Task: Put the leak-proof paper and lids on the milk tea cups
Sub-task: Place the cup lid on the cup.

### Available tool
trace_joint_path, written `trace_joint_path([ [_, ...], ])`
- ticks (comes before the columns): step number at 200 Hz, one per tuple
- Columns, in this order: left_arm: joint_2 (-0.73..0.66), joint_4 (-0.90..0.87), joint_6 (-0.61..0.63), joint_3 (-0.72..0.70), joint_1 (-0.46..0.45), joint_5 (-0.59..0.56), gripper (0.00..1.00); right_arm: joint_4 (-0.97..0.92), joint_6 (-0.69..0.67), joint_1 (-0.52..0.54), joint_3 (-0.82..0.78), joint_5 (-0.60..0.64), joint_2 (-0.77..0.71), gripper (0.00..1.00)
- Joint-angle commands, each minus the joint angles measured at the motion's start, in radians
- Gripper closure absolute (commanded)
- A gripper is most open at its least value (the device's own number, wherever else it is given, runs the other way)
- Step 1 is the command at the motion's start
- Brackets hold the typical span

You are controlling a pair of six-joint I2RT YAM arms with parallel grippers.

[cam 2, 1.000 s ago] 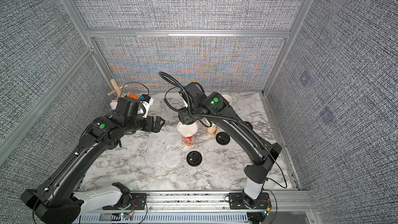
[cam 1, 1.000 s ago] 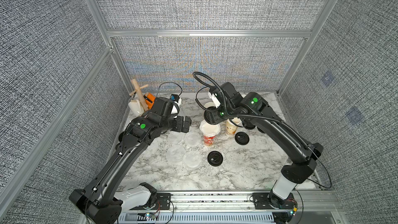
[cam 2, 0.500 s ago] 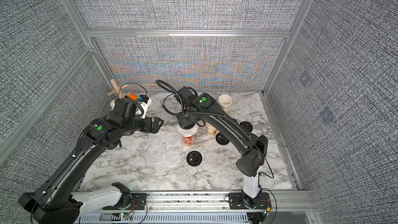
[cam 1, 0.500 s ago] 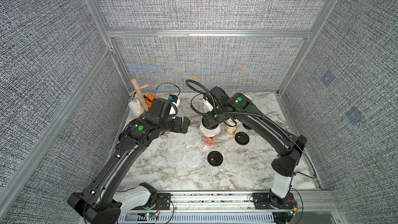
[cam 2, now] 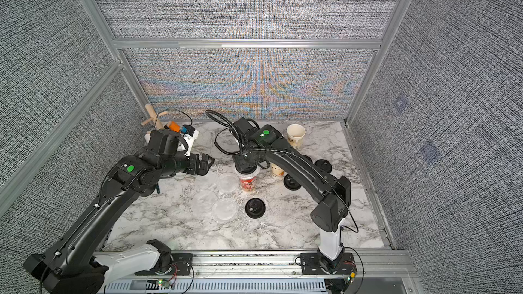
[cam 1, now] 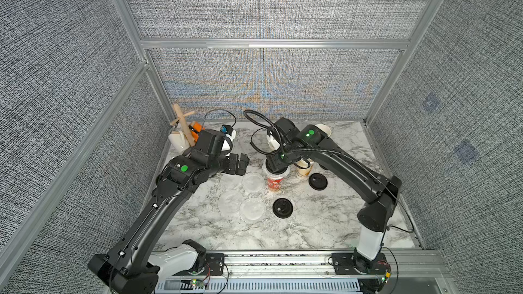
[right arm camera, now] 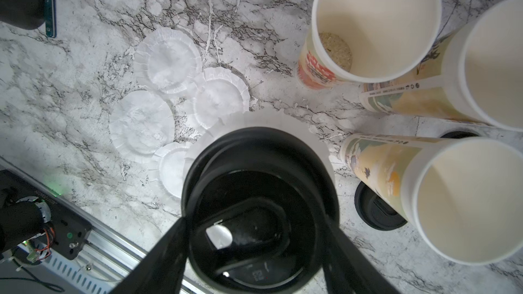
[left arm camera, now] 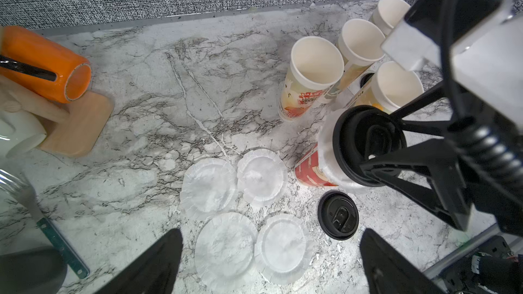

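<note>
My left claw (cam 1: 241,164) hangs released, jaws wide, over the surface (left arm camera: 169,80) with nothing in it. Below it four leak-proof paper discs (left arm camera: 208,185) lie flat and close together, some edges touching or overlapping. I judge the risk here is that a pinch takes two discs at once, or only slides one along, because they are thin and flat against the marble.

Next to them stands the red cup (left arm camera: 310,169). A fifth disc (left arm camera: 325,142) is already across its mouth, and its frilled edge shows around the black lid (left arm camera: 365,137). My right claw (cam 1: 278,165) is clenched on this lid from both sides, on top of the cup. If I press off-centre, the tall narrow cup can tip, or the paper can wrinkle and pull to one side. If the lid is not seated, it may come up with the claw.

To the right four open cups (left arm camera: 317,63) stand very near, so a tipping cup or my arm can knock them.
</note>
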Motion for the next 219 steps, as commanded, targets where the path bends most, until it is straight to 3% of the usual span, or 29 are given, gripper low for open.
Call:
trace_joint_path([
  [1,-0.004,0.004,0.009,-0.002,0.003,0.000,0.01,0.029,-0.014,-0.002,-0.001,-0.004,0.008,0.29],
  [219,-0.011,0.003,0.016,-0.015,0.012,0.002,0.01,0.059,-0.009,-0.007,-0.080,-0.018,0.008,0.29],
])
